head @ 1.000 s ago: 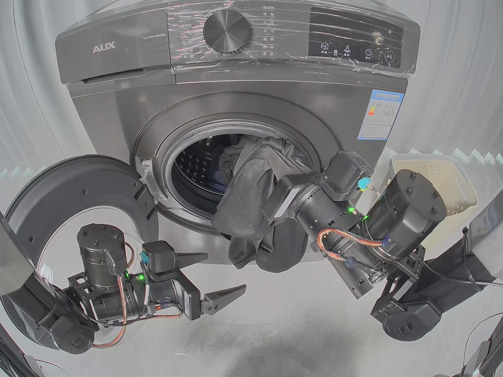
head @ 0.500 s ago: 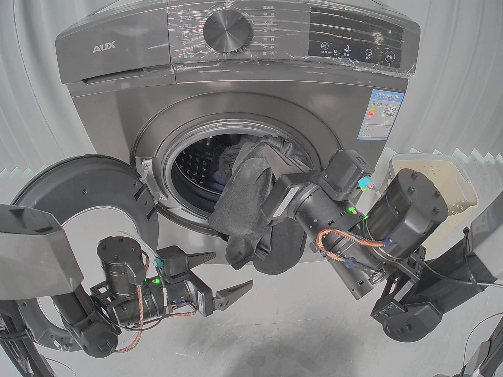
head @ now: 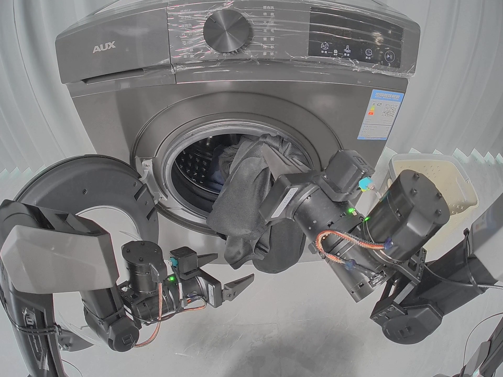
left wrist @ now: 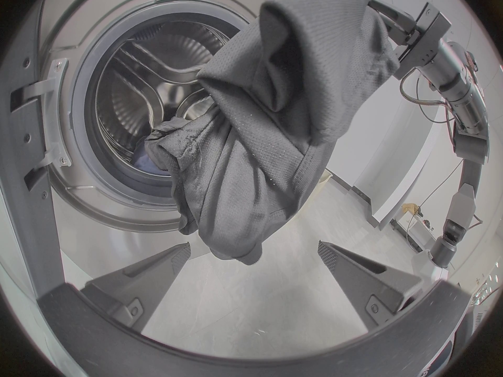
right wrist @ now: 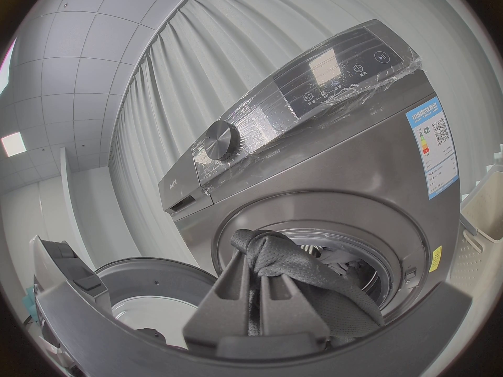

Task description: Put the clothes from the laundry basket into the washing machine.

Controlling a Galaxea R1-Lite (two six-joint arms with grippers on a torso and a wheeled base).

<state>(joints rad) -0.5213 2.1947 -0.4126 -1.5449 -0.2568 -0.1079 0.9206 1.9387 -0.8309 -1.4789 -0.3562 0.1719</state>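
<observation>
Black wedge fingers of the left gripper (head: 234, 268) stand spread with nothing between them, low over the floor near the hanging hem of a dark grey garment (head: 246, 195). Beyond, the right gripper (right wrist: 258, 281) is clamped tight on that garment at the mouth of the washing machine (head: 236, 95) — part of the cloth lies in over the drum's rim, the rest hangs down outside. The round door (head: 78, 184) stands swung open to the left, and the pale laundry basket (head: 450, 184) sits beside the machine on the right.

A dark grey mesh-fabric garment (head: 243, 195) droops from the open porthole of the silver front-loading washing machine (head: 120, 116). A cream perforated plastic laundry basket (head: 457, 180) stands just beside that machine.
</observation>
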